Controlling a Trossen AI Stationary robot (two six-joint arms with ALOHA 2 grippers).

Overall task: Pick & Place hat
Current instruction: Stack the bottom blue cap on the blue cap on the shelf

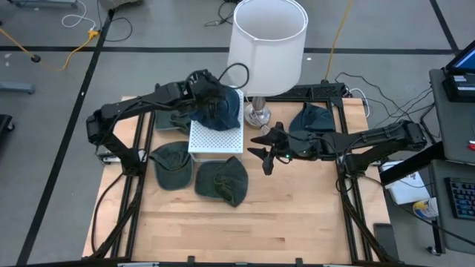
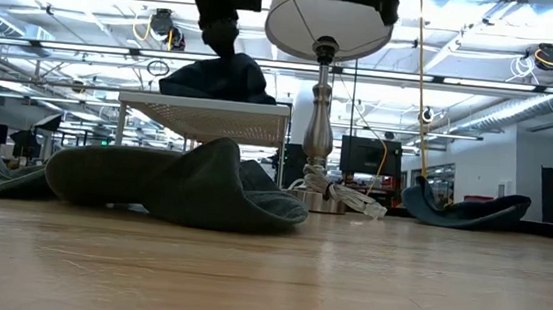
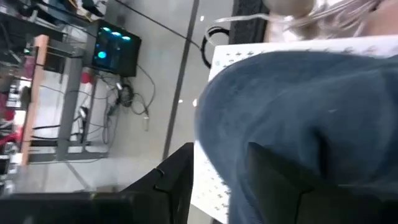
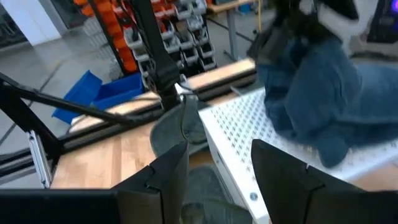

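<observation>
You see the left gripper [image 1: 210, 95] over the white perforated stand [image 1: 216, 138], and its fingers [image 3: 277, 177] are part open at the blue hat [image 1: 221, 107]. This hat lies on top of the stand, at the side near the lamp [image 1: 266, 52]; in the low view the hat [image 2: 218, 78] rests on the stand [image 2: 205, 111] and the left arm comes down on it from above. In the left wrist view the blue cloth [image 3: 298, 118] fills the right half of the picture, with one finger pressed into it and the white plate [image 3: 208, 180] under it. The right gripper [image 1: 266, 150] waits above the bare wood of the table [image 1: 297, 208], just beside the stand on the right; its fingers are apart and hold nothing. In the right wrist view you look past these open fingers [image 4: 165, 177] at the stand [image 4: 249, 143] and the blue hat [image 4: 317, 93] on it. Two green hats lie on the table in front of the stand, one [image 1: 171, 165] more to the left and one [image 1: 223, 179] touching it at the right. Another dark hat [image 1: 312, 119] lies behind the right arm, near the lamp foot [image 1: 257, 113], and one more [image 1: 169, 119] lies under the left arm.
</observation>
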